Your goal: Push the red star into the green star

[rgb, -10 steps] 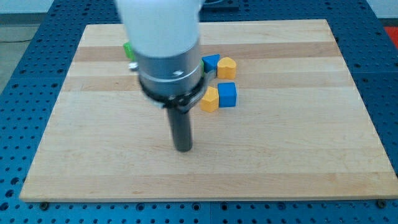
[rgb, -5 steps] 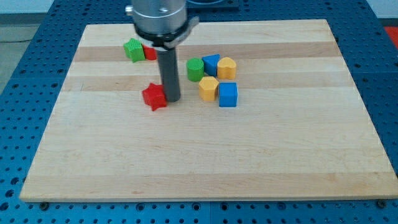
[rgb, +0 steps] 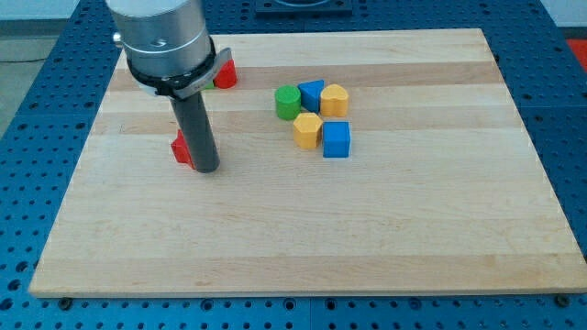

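The red star (rgb: 182, 147) lies on the wooden board's left half, mostly hidden behind my rod. My tip (rgb: 205, 169) rests on the board just to the star's right and slightly below, touching or nearly touching it. The green star is almost wholly hidden behind the arm's body near the view's top left; only a sliver of green (rgb: 210, 83) shows there. A second red block (rgb: 226, 73) sits right beside that sliver.
A cluster sits right of centre: a green cylinder (rgb: 288, 103), a blue triangular block (rgb: 311, 94), a yellow block (rgb: 335, 99), another yellow block (rgb: 307, 130) and a blue cube (rgb: 336, 139). The board's left edge (rgb: 81, 156) is near the star.
My rod has swung from the board's middle up and then left. The red star has slid left with it, from beside the board's centre to the left half. The cluster has not moved.
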Motion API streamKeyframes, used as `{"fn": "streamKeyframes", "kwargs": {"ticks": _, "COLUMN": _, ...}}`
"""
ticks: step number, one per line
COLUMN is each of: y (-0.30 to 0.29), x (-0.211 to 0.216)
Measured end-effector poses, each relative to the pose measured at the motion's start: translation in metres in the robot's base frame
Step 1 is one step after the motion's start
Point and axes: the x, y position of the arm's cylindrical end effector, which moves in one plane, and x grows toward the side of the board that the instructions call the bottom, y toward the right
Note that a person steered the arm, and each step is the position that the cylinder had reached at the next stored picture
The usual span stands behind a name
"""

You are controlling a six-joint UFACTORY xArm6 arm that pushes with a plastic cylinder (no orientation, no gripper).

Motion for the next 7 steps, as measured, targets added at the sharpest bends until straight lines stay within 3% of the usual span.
{"fn": "streamKeyframes", "kwargs": {"ticks": 3, "y": -0.052, "x": -0.037}}
{"fn": "streamKeyframes", "kwargs": {"ticks": 7, "y": -0.053, "x": -0.156}}
